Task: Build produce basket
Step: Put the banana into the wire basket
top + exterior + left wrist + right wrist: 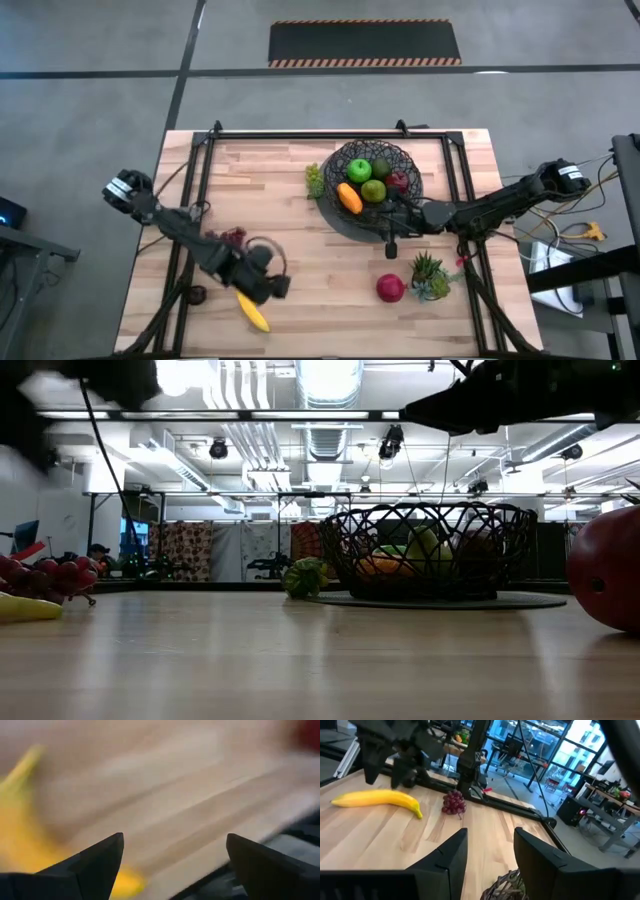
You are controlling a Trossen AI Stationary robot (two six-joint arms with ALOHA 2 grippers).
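Landmark: round black woven-wire basket on a dark grey disc base, set toward the far edge of the pale wooden plank table.

- Yellow toy banana: nearest the front edge, well to the left of the basket and nearer; lies flat, long axis slanting, one end toward the front edge, the other under the left gripper.
- Left gripper: poised over the banana's far end, fingers spread wide, nothing between them.
- Red toy pomegranate: in front of the basket; small spiky green potted plant just beside it.
- Purple toy grapes: left of the basket, nearer.
- Right gripper: at the basket's near rim, fingers parted, grasping nothing.
- Basket contents: green apple, green pear, orange piece.
- Green grapes: touching the basket's left side.
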